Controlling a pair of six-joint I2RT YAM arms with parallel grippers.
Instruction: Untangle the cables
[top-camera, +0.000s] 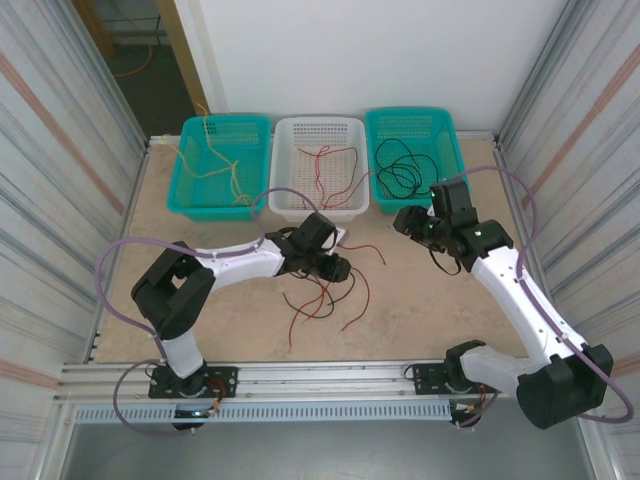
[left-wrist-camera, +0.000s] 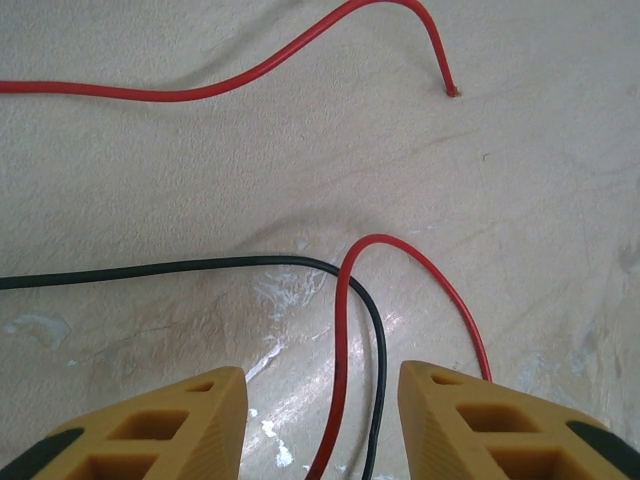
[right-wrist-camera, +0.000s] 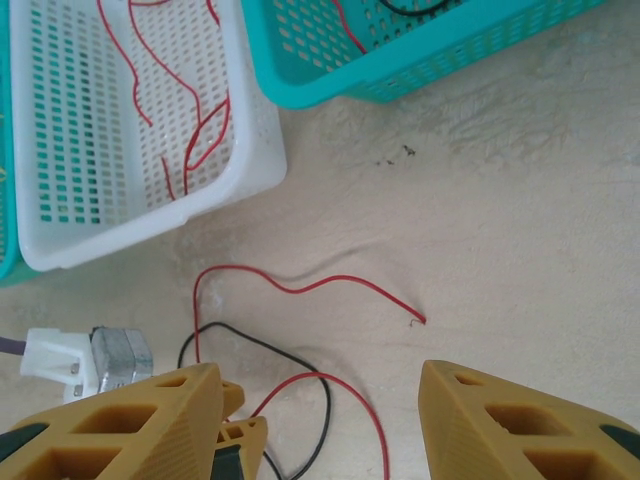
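Ribbed metal panels wall in a pale, sandy-looking table (top-camera: 430, 300), seen from above with three perforated plastic baskets along its far edge. A left teal basket (top-camera: 190, 205) holds pale yellow cables (top-camera: 215, 170), a white basket (top-camera: 290, 205) holds thin red cables (top-camera: 330, 165), and a right teal basket (top-camera: 455, 195) holds coiled black cables (top-camera: 400, 170). On the bare table in front of the white basket lies a loose tangle (top-camera: 320, 300) of red and black strands. The left gripper (top-camera: 335, 268) sits low at its far side, and the right gripper (top-camera: 410, 220) hovers near the right teal basket. From the left wrist, the surface is matt and mottled, scuffed with whitish flecks. The left gripper's blunt yellow fingers (left-wrist-camera: 190, 420), moulded with hollow cells, stand spread. A black cable (left-wrist-camera: 200, 265) and a hairpin-shaped red loop (left-wrist-camera: 400, 255) run down between them without being pinched. A wavy red cable (left-wrist-camera: 250, 75) lies farther off, its cut end free. From the right wrist, the right gripper's yellow fingers (right-wrist-camera: 500, 420) are wide apart and grip nothing. On the table ahead of them lie a kinked red strand (right-wrist-camera: 300, 285) and a black curve (right-wrist-camera: 260, 345), near the white basket's gridded wall (right-wrist-camera: 150, 220).
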